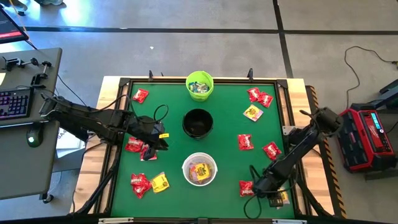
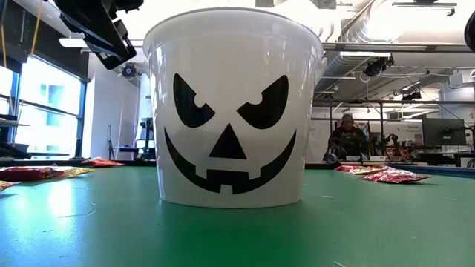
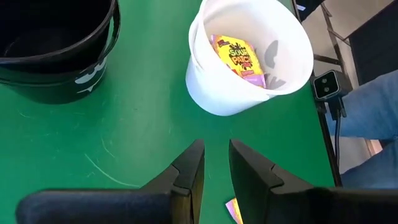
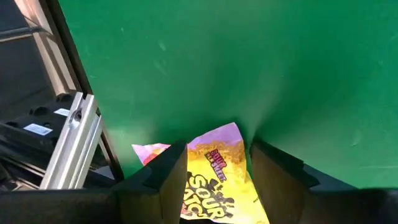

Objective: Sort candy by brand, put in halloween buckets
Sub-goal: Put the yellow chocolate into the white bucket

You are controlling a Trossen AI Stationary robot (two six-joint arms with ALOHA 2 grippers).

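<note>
Our right gripper was open around a yellow candy packet at the table's near right corner. Our left gripper, its fingers narrowly parted with nothing visible between them, hung left of the black bucket and white bucket. The green bucket sat beyond, red packets scattered around.

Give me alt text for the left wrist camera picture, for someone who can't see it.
A white bucket holding a yellow candy packet stands on the green table, with a black bucket beside it. The left claw hangs above the table, fingers slightly apart, a packet corner showing between them.
</note>
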